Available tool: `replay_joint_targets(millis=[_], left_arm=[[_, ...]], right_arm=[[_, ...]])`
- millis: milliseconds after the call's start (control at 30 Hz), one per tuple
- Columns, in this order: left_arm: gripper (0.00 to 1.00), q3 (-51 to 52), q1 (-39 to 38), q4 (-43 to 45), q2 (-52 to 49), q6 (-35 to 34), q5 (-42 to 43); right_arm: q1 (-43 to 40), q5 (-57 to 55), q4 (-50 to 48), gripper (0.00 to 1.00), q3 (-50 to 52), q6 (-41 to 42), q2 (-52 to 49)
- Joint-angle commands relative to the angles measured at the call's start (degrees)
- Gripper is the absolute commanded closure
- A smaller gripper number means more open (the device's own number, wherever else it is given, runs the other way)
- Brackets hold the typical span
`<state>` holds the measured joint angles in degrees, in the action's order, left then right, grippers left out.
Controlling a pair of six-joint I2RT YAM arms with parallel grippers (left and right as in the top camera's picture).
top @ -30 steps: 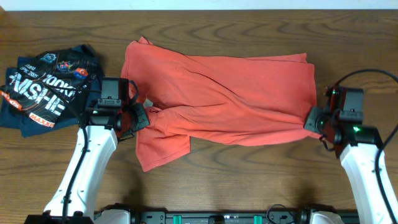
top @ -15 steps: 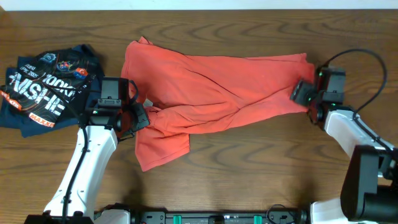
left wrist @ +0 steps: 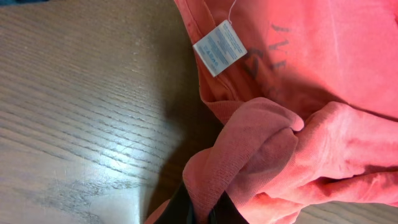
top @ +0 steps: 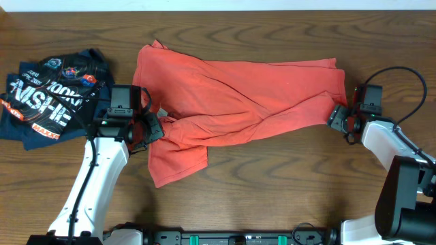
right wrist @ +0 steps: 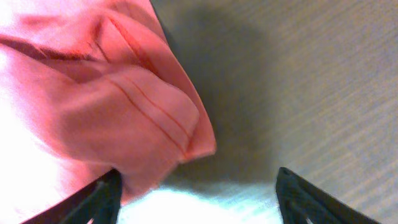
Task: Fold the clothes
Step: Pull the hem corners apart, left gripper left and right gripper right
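Note:
The coral-red T-shirt [top: 238, 95] lies crumpled across the middle of the table, plain side up, one sleeve [top: 176, 163] hanging toward the front. My left gripper [top: 154, 129] is at its left edge, shut on a bunched fold of the shirt [left wrist: 249, 149]; a white label [left wrist: 219, 46] shows near that fold. My right gripper [top: 338, 118] sits at the shirt's right end, open. In the right wrist view the hemmed corner [right wrist: 155, 118] lies on the table just ahead of the spread fingers [right wrist: 99, 199], free of them.
A dark navy garment [top: 54, 95] with white and orange lettering lies bunched at the far left, close to my left arm. Bare wooden table [top: 286, 184] shows in front of the shirt and to the right of my right gripper.
My right gripper carried the shirt's lower right corner down and inward, then opened, released it and backed off slightly. The left gripper has kept its hold without moving.

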<state>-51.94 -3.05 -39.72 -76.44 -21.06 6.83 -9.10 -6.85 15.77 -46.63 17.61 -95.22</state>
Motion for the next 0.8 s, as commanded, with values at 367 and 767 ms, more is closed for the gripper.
replay_joint_targets(millis=[367, 767], left_arm=[[0.94, 0.2, 0.3, 0.1, -0.3, 0.5, -1.1], [0.94, 0.2, 0.3, 0.1, -0.3, 0.5, -1.1]], right_arm=[[-0.3, 8.5, -4.3, 0.44, 0.0, 1.8, 0.3], [-0.3, 4.3, -5.1, 0.55, 0.0, 5.1, 0.3]])
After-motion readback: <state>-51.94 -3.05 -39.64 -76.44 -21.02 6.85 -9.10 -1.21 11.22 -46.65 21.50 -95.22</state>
